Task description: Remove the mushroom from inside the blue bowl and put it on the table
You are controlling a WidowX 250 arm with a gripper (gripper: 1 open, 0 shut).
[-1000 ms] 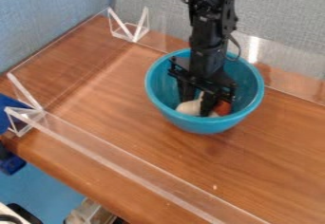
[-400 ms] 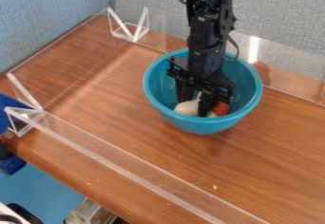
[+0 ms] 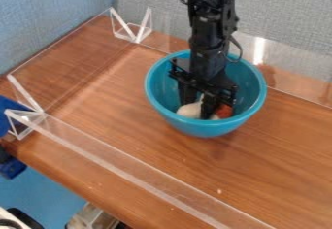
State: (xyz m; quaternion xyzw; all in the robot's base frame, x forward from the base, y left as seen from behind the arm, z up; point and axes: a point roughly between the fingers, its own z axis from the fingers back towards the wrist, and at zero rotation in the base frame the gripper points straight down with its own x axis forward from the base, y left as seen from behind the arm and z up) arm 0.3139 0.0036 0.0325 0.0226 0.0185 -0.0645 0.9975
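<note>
The blue bowl (image 3: 177, 116) stands on the table (image 3: 104, 82), right of centre. The mushroom (image 3: 192, 110) lies on its side at the bottom of the bowl, its cream stem showing to the left and its reddish cap to the right of the black fingers. My gripper (image 3: 208, 101) reaches straight down into the bowl from the dark arm above. Its jaws stand narrow and appear shut on the middle of the mushroom. The fingers hide the contact itself.
Low clear acrylic strips (image 3: 97, 153) border the tabletop along the front and left. Triangular brackets stand at the back left (image 3: 130, 24) and at the left edge (image 3: 26, 116). Bare wood lies left of and in front of the bowl.
</note>
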